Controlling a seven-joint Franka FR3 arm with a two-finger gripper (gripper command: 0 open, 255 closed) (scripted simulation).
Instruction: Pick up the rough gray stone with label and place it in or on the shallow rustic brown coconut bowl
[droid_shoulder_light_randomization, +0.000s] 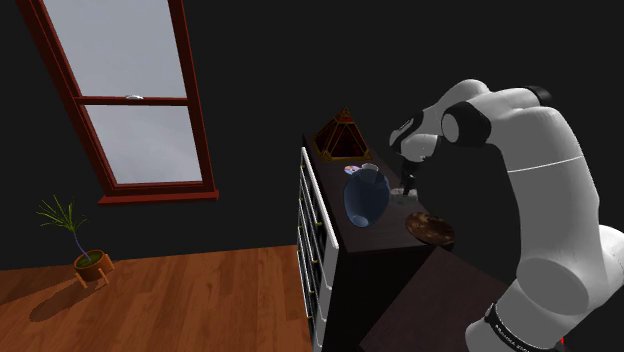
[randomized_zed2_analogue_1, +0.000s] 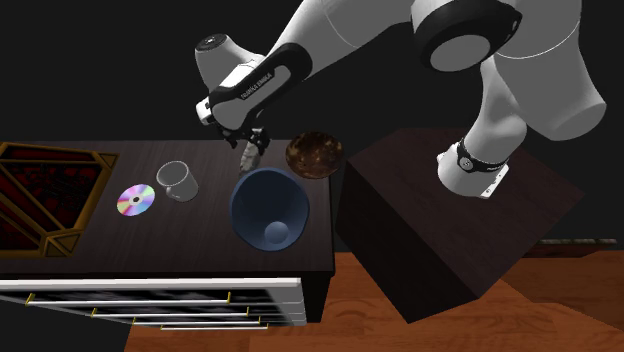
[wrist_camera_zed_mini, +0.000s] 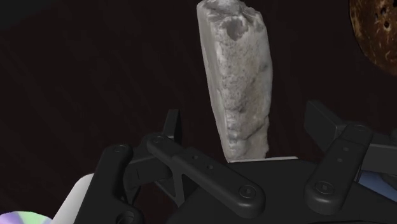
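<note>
Arm (randomized_zed2_analogue_1: 330, 40) bends down over dresser (randomized_zed2_analogue_1: 150, 245); gripper (wrist_camera_zed_mini: 245, 114) fingers apart, flanking 1 stone (wrist_camera_zed_mini: 238, 63), not touching. Nearby: 1 bowl (randomized_zed2_analogue_1: 314, 154), 1 cup (randomized_zed2_analogue_1: 177, 180), 1 disc (randomized_zed2_analogue_1: 136, 200).

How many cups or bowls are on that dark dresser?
3: a clear cup beside the disc, a big blue bowl at the middle, a brown bowl by the stand.

From here I count one grey stone (wrist_camera_zed_mini: 236, 83), one brown bowl (randomized_zed2_analogue_1: 314, 154), one blue vase (randomized_zed2_analogue_1: 270, 205), one clear cup (randomized_zed2_analogue_1: 177, 180), one shiny disc (randomized_zed2_analogue_1: 136, 200) and one pyramid-shaped glass case (droid_shoulder_light_randomization: 340, 135). That makes six things on a single desk (randomized_zed2_analogue_1: 200, 240). Away from it I count one potted plant (droid_shoulder_light_randomization: 80, 245), one window (droid_shoulder_light_randomization: 130, 95) with two panes, and one robot arm (droid_shoulder_light_randomization: 540, 200) on one dark box (randomized_zed2_analogue_1: 450, 240).
</note>
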